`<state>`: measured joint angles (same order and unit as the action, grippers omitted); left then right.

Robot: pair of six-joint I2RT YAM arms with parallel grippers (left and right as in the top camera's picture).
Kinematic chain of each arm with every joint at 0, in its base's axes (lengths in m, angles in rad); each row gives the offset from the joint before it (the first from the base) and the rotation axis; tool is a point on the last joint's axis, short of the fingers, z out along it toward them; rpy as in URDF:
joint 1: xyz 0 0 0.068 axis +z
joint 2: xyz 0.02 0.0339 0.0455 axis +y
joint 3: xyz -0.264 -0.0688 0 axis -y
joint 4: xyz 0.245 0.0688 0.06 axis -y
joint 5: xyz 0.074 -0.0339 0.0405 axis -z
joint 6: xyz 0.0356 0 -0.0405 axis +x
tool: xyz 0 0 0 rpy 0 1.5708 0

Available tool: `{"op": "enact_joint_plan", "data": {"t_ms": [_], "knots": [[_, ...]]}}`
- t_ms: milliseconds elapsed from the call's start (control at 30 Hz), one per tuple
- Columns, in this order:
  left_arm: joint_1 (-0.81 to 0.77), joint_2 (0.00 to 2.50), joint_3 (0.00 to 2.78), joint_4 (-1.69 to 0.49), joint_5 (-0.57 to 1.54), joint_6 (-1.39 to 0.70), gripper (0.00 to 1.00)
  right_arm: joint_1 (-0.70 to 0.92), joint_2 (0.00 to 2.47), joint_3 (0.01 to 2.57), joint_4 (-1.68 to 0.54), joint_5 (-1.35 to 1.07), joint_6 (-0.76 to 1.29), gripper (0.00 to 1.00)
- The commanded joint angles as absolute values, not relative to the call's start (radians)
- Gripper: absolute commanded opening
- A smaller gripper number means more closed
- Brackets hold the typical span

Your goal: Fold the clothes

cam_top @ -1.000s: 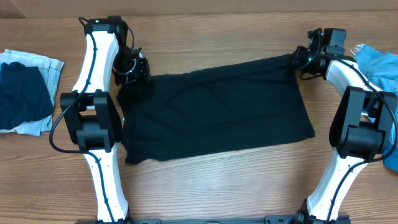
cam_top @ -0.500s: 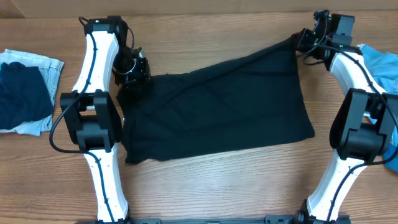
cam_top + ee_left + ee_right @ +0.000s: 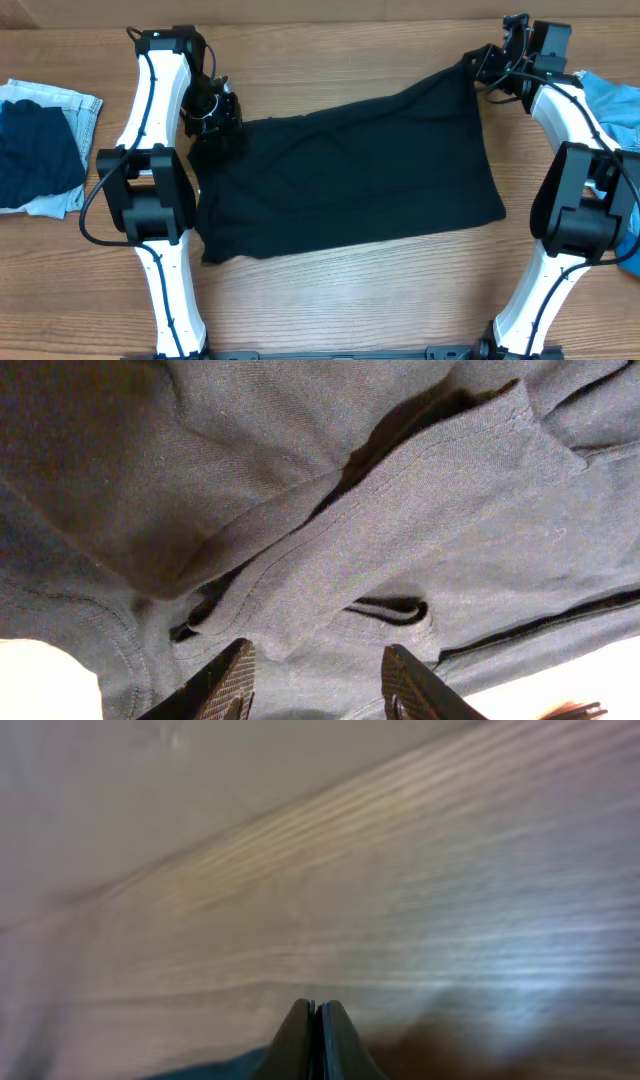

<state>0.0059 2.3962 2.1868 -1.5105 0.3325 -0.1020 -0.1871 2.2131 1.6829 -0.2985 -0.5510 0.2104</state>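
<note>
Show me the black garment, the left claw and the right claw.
black garment (image 3: 350, 180), overhead view, middle of the cloth.
left claw (image 3: 320, 652), left wrist view, midway between its fingertips.
right claw (image 3: 316, 1010), right wrist view, between its shut fingertips.

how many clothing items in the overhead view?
4: black shirt spread at centre; pale denim piece at left edge, dark blue piece lying on it; bright blue garment at right edge, partly cut off. More may be hidden.
</note>
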Motion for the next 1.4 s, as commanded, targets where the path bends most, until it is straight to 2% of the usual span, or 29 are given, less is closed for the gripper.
{"op": "enact_joint_plan", "data": {"t_ms": [0, 167, 400, 567, 800, 967, 1033, 1300, 1367], "knots": [[-0.001, 2.381, 2.194, -1.510, 0.340, -0.112, 0.45, -0.192, 2.139, 1.710, -0.416, -0.616, 0.214, 0.04], [0.000, 2.381, 2.194, -1.502, 0.340, -0.112, 0.46, -0.215, 2.048, 1.710, -0.630, -0.576, 0.214, 0.04], [0.000, 2.381, 2.194, -1.481, 0.340, -0.112, 0.49, -0.224, 1.905, 1.710, -0.846, -0.358, 0.213, 0.04], [0.000, 2.381, 2.194, -1.480, 0.340, -0.112, 0.50, -0.224, 1.904, 1.708, -0.977, -0.352, 0.213, 0.04], [0.000, 2.381, 2.194, -1.479, 0.340, -0.112, 0.51, -0.224, 1.906, 1.708, -1.080, -0.336, 0.213, 0.04], [0.000, 2.381, 2.194, -1.480, 0.340, -0.112, 0.52, -0.226, 1.906, 1.708, -1.136, -0.213, 0.242, 0.15], [0.000, 2.381, 2.194, -1.479, 0.340, -0.108, 0.54, -0.227, 1.906, 1.708, -1.170, -0.131, 0.286, 0.17], [0.000, 2.381, 2.194, -1.472, 0.340, -0.083, 0.58, -0.227, 1.906, 1.708, -1.184, -0.122, 0.286, 0.17], [0.000, 2.381, 2.194, -1.434, 0.340, -0.064, 0.61, -0.221, 1.906, 1.708, -1.182, -0.133, 0.285, 0.21]]}}
